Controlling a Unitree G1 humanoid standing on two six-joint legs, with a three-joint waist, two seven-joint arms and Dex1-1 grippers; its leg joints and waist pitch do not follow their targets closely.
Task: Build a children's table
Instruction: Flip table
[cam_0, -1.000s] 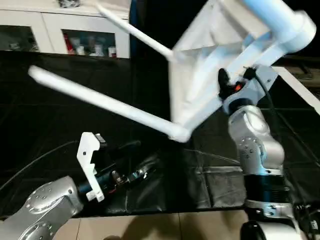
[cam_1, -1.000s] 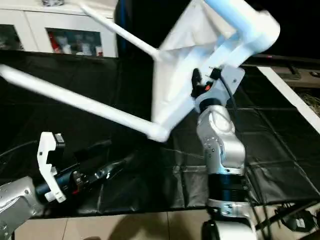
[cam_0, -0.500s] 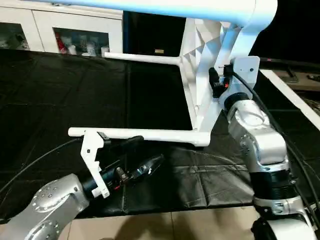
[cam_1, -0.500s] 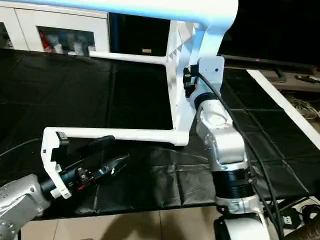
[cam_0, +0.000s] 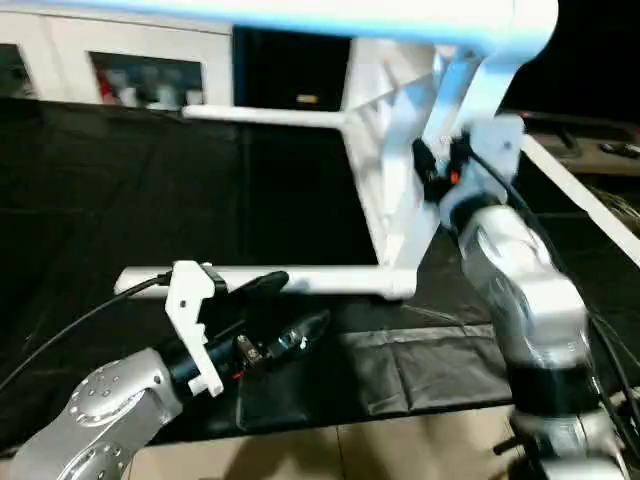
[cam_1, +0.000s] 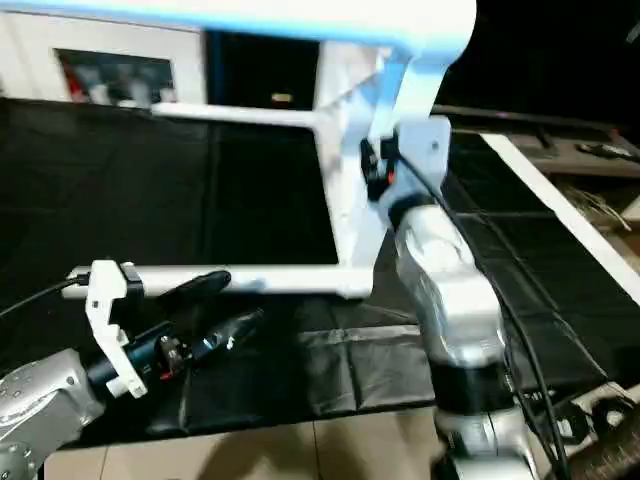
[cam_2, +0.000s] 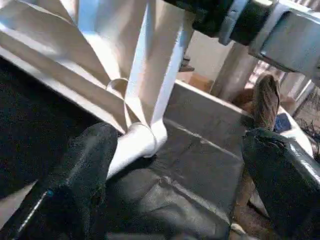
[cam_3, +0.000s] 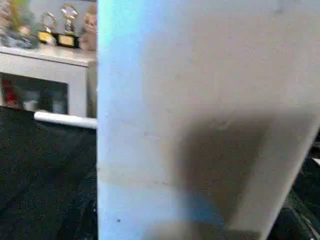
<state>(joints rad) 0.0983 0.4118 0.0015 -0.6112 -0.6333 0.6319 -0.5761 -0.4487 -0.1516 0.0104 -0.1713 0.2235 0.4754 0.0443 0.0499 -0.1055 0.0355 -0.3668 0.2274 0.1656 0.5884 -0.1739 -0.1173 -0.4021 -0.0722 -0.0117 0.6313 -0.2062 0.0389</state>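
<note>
The left pincer (cam_0: 285, 312) is spread wide, its two black fingers (cam_2: 75, 185) apart around nothing, just beside a horizontal white leg (cam_0: 300, 281) of the children's table (cam_0: 390, 190). The right pincer's opening cannot be told; its silver arm (cam_0: 525, 300) rises against the tabletop, tipped on edge above the black-covered bench (cam_0: 120, 180). A white cabinet (cam_0: 130, 65) stands behind.

A black cloth (cam_0: 120, 190) covers my work surface, wrinkled and folded along its near edge (cam_1: 330, 375). Below that edge I see pale floor (cam_0: 380, 450). At the far side stands a white cabinet (cam_0: 130, 60) with glass doors and small items behind them. On its top sit small figurines (cam_3: 50, 25). A white strip (cam_1: 545, 195) borders the cloth on my right.
</note>
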